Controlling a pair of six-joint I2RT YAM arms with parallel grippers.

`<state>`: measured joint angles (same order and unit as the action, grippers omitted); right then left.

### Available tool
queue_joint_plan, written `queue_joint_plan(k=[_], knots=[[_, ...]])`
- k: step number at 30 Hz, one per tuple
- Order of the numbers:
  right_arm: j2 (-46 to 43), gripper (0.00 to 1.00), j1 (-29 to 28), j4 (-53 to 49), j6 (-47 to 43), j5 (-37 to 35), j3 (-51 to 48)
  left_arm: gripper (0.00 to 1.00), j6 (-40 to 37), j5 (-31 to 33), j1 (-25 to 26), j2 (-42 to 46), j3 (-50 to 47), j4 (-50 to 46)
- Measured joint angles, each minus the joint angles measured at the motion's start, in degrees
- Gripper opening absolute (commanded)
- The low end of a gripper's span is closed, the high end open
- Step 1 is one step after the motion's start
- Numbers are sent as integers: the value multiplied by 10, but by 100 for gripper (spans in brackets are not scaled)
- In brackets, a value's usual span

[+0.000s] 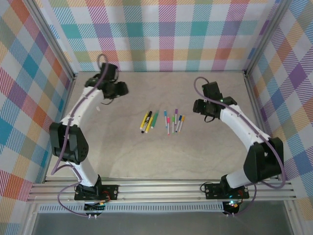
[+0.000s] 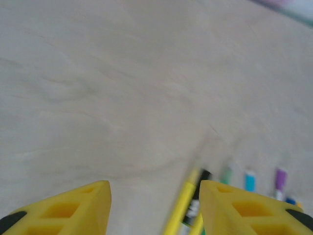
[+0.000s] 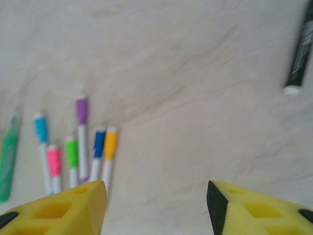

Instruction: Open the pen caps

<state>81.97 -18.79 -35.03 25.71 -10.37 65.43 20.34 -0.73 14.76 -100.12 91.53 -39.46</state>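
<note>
So, biggest thing first: the pale beige stone-look table (image 1: pixel 195 156), boxed in by pastel plaid walls (image 1: pixel 161 34). The handy reference is the row of slim white-barrelled pens (image 1: pixel 173 122), lying flat on the table about midway across.

The white-and-black left arm (image 1: pixel 80 110) curves up well to the left of the row. Its left gripper (image 1: pixel 119 89) hangs left of and behind the row, well apart from it. In the left wrist view its yellow plastic fingers (image 2: pixel 83 205) stand apart with nothing clamped.

The white-and-black right arm (image 1: pixel 239 125) bends in from the right, and the right gripper (image 1: pixel 200 106) sits near the row's right side. Its yellow fingers (image 3: pixel 63 210) are spread too, gripping nothing.

Just left of the row lie four thicker pens side by side: a yellow-bodied marker (image 1: pixel 145 121), a black-bodied marker (image 1: pixel 148 119), another yellow-bodied marker and a green-bodied marker (image 1: pixel 153 120). The right wrist view also has a black marker with a white end (image 3: pixel 298 54), well apart from the row, off to its right.

Smallest are the pen caps, all seated on the row's far ends:
- a light blue cap (image 3: pixel 40 128)
- a pink cap (image 3: pixel 54 160)
- a green cap (image 3: pixel 72 152)
- a purple cap (image 3: pixel 81 110)
- a dark blue cap (image 3: pixel 99 142)
- an orange-yellow cap (image 3: pixel 111 143)

The purple cap pokes out farthest.
</note>
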Motion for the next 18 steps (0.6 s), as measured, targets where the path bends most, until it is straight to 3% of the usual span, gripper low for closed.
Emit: queue_joint_plan(k=[5, 18], knots=[[-40, 49, -11, 0, 30, 36, -66, 49, -2, -10, 71, -63, 2, 11], [-60, 48, -12, 0, 39, 64, -70, 46, -5, -7, 103, -172, 26, 12]])
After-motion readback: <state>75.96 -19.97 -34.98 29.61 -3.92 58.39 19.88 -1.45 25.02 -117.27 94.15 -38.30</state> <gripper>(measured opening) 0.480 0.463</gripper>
